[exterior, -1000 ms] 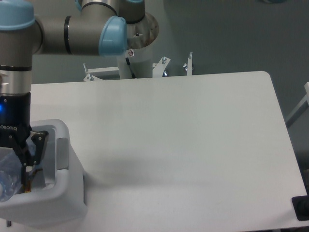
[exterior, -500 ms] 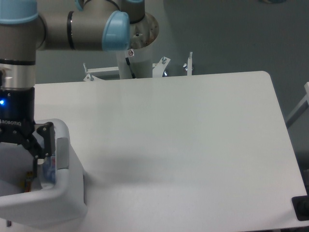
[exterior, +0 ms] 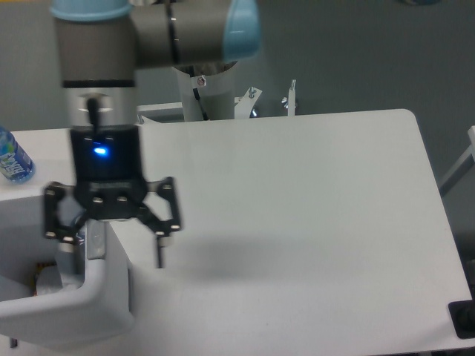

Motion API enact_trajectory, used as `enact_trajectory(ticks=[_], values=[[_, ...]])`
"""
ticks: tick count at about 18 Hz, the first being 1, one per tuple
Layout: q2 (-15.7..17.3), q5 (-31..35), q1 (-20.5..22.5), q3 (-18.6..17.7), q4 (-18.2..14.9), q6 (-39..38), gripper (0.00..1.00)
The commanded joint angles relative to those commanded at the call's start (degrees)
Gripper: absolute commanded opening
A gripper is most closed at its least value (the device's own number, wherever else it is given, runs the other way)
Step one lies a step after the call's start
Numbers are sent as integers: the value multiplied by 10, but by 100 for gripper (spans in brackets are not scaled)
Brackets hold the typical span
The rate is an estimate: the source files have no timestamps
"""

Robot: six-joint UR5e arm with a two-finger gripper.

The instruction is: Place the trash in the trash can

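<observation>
From the fixed camera we see the gripper hanging over the right wall of the trash can, its two fingers spread wide apart with nothing between them. The left finger lies over the bin's opening, while the right finger hangs outside the bin above the tabletop. A blue light glows on the gripper's black body, and the grey arm with its pale blue joint cap rises from it toward the top of the picture. The trash can sits at the near left corner of the tabletop, white with a thick rounded rim and a grey tab on the side facing right. Inside it, low against the right wall, we make out a whitish crumpled shape, but we cannot tell whether it is the wrapper or the crushed bottle, and most of the bin's interior is hidden by the rim and the gripper. At the far left edge a bottle with a blue label stands on the tabletop, well apart from the bin.
</observation>
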Motion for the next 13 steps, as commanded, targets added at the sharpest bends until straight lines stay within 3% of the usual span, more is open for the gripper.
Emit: enact_trajectory(ticks=[2,8,13], values=[[6,17,25,-6,-4,32,100],[32,27,95,-23,-97,203,100],[84,36,142,-75,-141,338,100]])
